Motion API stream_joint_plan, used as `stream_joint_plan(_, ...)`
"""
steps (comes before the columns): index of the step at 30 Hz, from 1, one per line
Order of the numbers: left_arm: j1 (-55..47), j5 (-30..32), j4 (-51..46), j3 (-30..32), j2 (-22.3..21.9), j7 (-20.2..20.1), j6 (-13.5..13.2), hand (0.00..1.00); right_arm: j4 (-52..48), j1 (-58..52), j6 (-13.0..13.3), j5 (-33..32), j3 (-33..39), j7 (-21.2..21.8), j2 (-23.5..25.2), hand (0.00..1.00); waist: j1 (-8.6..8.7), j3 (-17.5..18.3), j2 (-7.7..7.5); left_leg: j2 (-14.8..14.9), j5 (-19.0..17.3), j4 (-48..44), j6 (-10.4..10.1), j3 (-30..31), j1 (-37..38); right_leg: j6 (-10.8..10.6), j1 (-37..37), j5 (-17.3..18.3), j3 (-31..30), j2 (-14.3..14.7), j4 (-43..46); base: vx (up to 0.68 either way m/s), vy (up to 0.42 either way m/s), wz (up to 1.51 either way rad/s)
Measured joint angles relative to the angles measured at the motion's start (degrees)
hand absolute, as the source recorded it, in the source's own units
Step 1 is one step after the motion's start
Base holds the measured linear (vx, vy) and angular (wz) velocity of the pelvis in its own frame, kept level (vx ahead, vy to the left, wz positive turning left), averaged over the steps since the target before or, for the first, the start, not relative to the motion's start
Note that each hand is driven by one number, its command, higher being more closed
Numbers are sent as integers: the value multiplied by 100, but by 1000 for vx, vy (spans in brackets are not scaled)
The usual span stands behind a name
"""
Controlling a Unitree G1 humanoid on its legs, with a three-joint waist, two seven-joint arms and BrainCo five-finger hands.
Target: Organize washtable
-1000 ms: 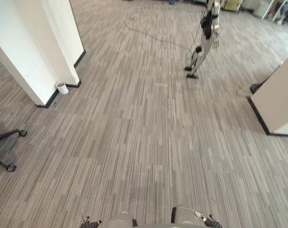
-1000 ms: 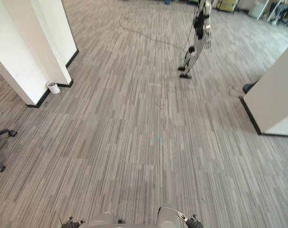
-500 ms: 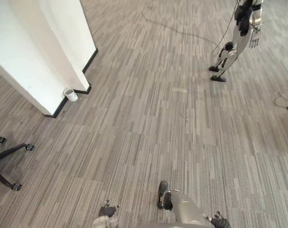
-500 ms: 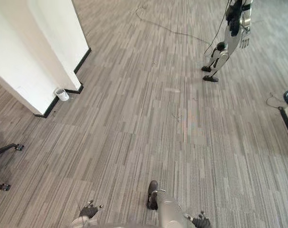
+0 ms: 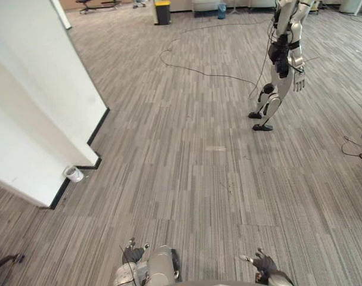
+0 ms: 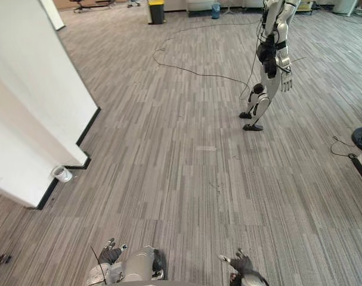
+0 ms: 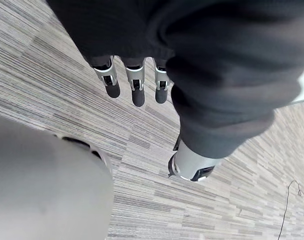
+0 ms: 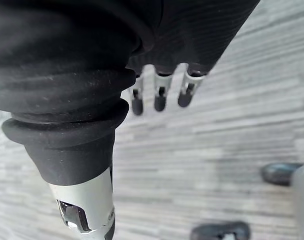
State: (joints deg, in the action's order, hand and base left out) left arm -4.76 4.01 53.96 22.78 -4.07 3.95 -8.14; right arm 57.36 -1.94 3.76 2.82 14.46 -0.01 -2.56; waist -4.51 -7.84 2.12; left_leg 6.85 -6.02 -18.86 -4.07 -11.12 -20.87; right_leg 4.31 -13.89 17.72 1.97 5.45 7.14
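Grey carpet floor ahead, no washtable visible; both hands, left and right, relaxed, holding nothing; probably walking there.

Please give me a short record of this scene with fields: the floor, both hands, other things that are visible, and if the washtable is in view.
floor: grey striped carpet
left hand: low by the robot's side, fingers straight, holding nothing
right hand: low by the robot's side, fingers relaxed, holding nothing
wall: white partition wall with black base
by the wall corner: small white cup
ahead: another silver humanoid robot, standing
far end: yellow bin
washtable: none to be seen
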Motion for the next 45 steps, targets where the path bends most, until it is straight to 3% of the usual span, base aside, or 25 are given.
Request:
stream_joint_plan(1, -9, -8, -27, 39, -12, -9, 2, 0, 23, 17, 1, 5, -2, 24, 25, 0, -41, 15, -8, -58, 60, 169, 57, 87, -35, -47, -45, 165, -83, -19, 90, 587, 217, -69)
stream_joint_plan(3, -81, -95, -112, 184, 50, -18, 9, 0, 95, -327, -7, 8, 98, 39, 176, 0, -296, 397, -420, -490, 702, -198, 578, 25, -2, -479, -32, 657, -392, -522, 867, 724, 215, -71)
stream_joint_plan(4, -70, -102, -103, 254, 112, -23, 23, 0, 127, -348, -8, 7, 210, 39, 243, 0, -299, 411, -514, -617, 540, -342, 671, -45, 96, -581, 126, 712, -435, -665, 1465, 803, 194, -34)
stream_joint_plan(5, -64, -114, -10, 268, 212, -8, 24, 0, 194, -403, -9, 8, 485, 70, 329, 0, -232, 387, -683, -769, 144, -484, 771, -140, 364, -796, 662, 404, -529, -871, 3042, 780, 201, -13)
stream_joint_plan(6, -59, -112, 71, 274, 340, -2, 40, 0, 257, -492, -18, 13, 647, 144, 362, 0, -225, 338, -762, -864, -233, -573, 833, -186, 706, -972, 1197, -476, -566, -993, 4585, 892, 236, -9)
stream_joint_plan(7, -48, -112, 191, 270, 436, -3, 72, 0, 290, -513, -16, -16, 700, 176, 367, 0, -164, 302, -795, -928, -411, -567, 900, -184, 1020, -1014, 1515, -761, -453, -1123, 5369, 697, 175, -11)
stream_joint_plan(9, -47, -108, 490, 266, 504, -5, 168, 0, 251, -457, 17, 6, 887, 194, 276, 0, 51, 202, -574, -883, -726, -279, 934, -92, 1875, -876, 2000, -657, 18, -1349, 6000, 578, 122, -3)
stream_joint_plan(11, -25, -110, 637, 262, 499, -7, 170, 0, 177, -479, 65, 2, 980, 213, 253, 0, 85, 189, -457, -775, -847, 103, 886, -11, 2446, -801, 2338, -501, 250, -1313, 5767, 595, 66, 2)
stream_joint_plan(15, -28, -101, 692, 260, 467, 0, 172, 0, 163, -496, 97, -7, 1050, 234, 202, 0, 119, 181, -410, -529, -894, 873, 803, 65, 3501, -698, 3029, -222, 550, -1203, 3578, 587, -46, 18)
stream_joint_plan(16, -29, -102, 711, 267, 413, 11, 164, 0, 73, -499, 90, -8, 1027, 234, 185, 0, 218, 188, -366, -417, -1030, 1047, 610, 179, 3703, -682, 3204, -506, 487, -1124, 2322, 684, -161, 39)
stream_joint_plan(17, -39, -101, 715, 270, 403, 12, 164, 0, 64, -504, 86, -8, 1023, 232, 192, 0, 232, 185, -373, -403, -1073, 1113, 553, 205, 3803, -668, 3239, -692, 424, -1094, 1882, 582, -163, 55)
stream_joint_plan(19, -62, -96, 707, 419, 314, 32, 163, 0, 155, -575, 57, -7, 811, 186, 134, 0, 279, 206, -383, -326, -1164, 927, 455, 522, 4132, -513, 3177, -1705, 226, -1055, 1811, 717, -267, 56)
stream_joint_plan(20, -87, -90, 709, 434, 245, 37, 163, 0, 200, -576, 33, 4, 736, 188, 49, 0, 288, 222, -303, -246, -1159, 689, 454, 600, 4091, -528, 3161, -1534, 304, -1035, 2012, 775, -345, 48)
stream_joint_plan(23, -71, -86, 603, 740, -22, 31, 158, 0, 178, -567, 0, 3, 575, 193, -168, 0, 348, 291, 24, 170, -517, -1880, 298, 795, 2988, -371, 2843, -932, 482, -787, 2164, 576, -254, 4)
stream_joint_plan(24, -54, -92, 577, 882, -105, 30, 164, 0, 165, -571, -5, 4, 563, 186, -217, 0, 354, 215, 79, 371, 439, -2975, 260, 774, 2482, -280, 2552, -822, 453, -671, 2022, 427, -183, -26)
stream_joint_plan(25, -56, -103, 582, 887, -100, 25, 170, 0, 156, -574, -21, -4, 566, 155, -241, 0, 339, 196, 125, 574, 848, -3647, 193, 692, 2153, -230, 2311, -777, 428, -581, 1878, 523, -185, -41)
stream_joint_plan(27, -68, -112, 417, 776, -82, 23, 154, 0, 201, -623, -30, -18, 565, 111, -197, 0, 319, 144, 86, 1014, 366, -4721, 264, 192, 1488, -124, 1400, -712, 319, -438, 1318, 526, -157, -42)
stream_joint_plan(29, -86, -114, 230, 446, 14, 21, 104, 0, 207, -619, -29, -47, 600, 101, -90, 0, 197, 129, -75, 992, -72, -4150, 210, -222, 1006, -144, 753, -674, 184, -550, 759, 437, -141, -45)
stream_joint_plan(32, -85, -125, 198, 376, 9, 22, 62, 0, 203, -605, -36, -46, 636, 96, -67, 0, 182, 126, -74, 791, -256, -2335, 118, -432, 787, -301, 333, -586, 112, -630, 407, 362, -17, -25)
stream_joint_plan(35, -86, -131, 200, 374, -11, 22, 54, 0, 191, -609, -22, -49, 581, 91, -74, 0, 171, 137, -53, 293, -24, 59, 117, -167, 850, -575, 39, -303, 51, -718, 312, 436, 167, -20)
stream_joint_plan(36, -86, -192, 214, 376, -8, 16, 40, 0, 202, -635, -21, -52, 550, 88, -50, 0, 86, 191, -102, 102, 587, 178, 273, 50, 870, -692, -18, -177, -78, -802, 330, 417, 258, -30)
stream_joint_plan(38, -79, -209, 227, 358, 75, -8, 41, 0, 232, -647, -9, -54, 459, 97, 64, 0, 86, 330, -324, -207, 483, 176, 462, -53, 884, -782, -33, -142, -185, -1088, 416, 441, 263, -9)
stream_joint_plan(41, -62, -221, 228, 315, 113, -7, 47, 0, 229, -717, -8, -50, 468, 132, 114, 0, 61, 380, -434, -464, 51, -103, 646, -132, 996, -827, 353, -172, -423, -1349, 1573, 415, 252, 10)
stream_joint_plan(43, -52, -213, 294, 170, 219, -3, 114, 0, 175, -717, 3, -52, 485, 154, 87, 0, 65, 331, -391, -618, -287, -156, 789, -172, 1446, -907, 1315, -836, -730, -1396, 4002, 368, 234, 2)
stream_joint_plan(45, -69, -213, 313, -3, 279, 2, 138, 0, 155, -753, 18, -48, 518, 148, 84, 0, 98, 330, -396, -644, -432, -88, 808, -152, 1827, -956, 1758, -796, -600, -1455, 4951, 286, 139, 16)
